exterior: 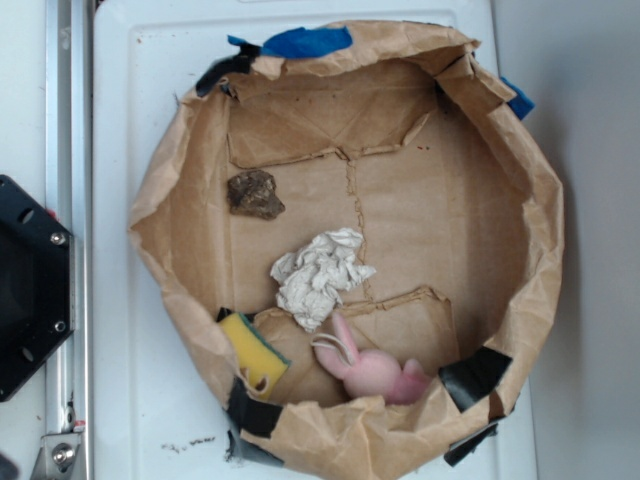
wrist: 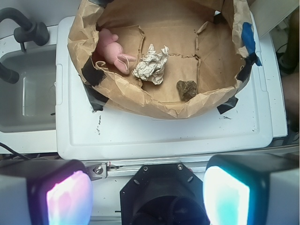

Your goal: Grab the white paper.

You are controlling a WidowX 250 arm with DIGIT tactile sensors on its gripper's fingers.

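The white paper (exterior: 320,275) is a crumpled off-white wad lying on the floor of a brown paper-walled basin, near its middle. It also shows in the wrist view (wrist: 151,65), far ahead of the fingers. My gripper (wrist: 145,190) is high above the robot base, well back from the basin. Its two fingers stand wide apart at the bottom corners of the wrist view, with nothing between them. The gripper does not show in the exterior view.
A pink toy rabbit (exterior: 375,372) lies just beside the wad, a brown rock (exterior: 255,193) further off, a yellow sponge (exterior: 252,350) by the wall. The crinkled brown wall (exterior: 540,250) rings them. The black robot base (exterior: 30,290) is left; a sink (wrist: 28,93) adjoins.
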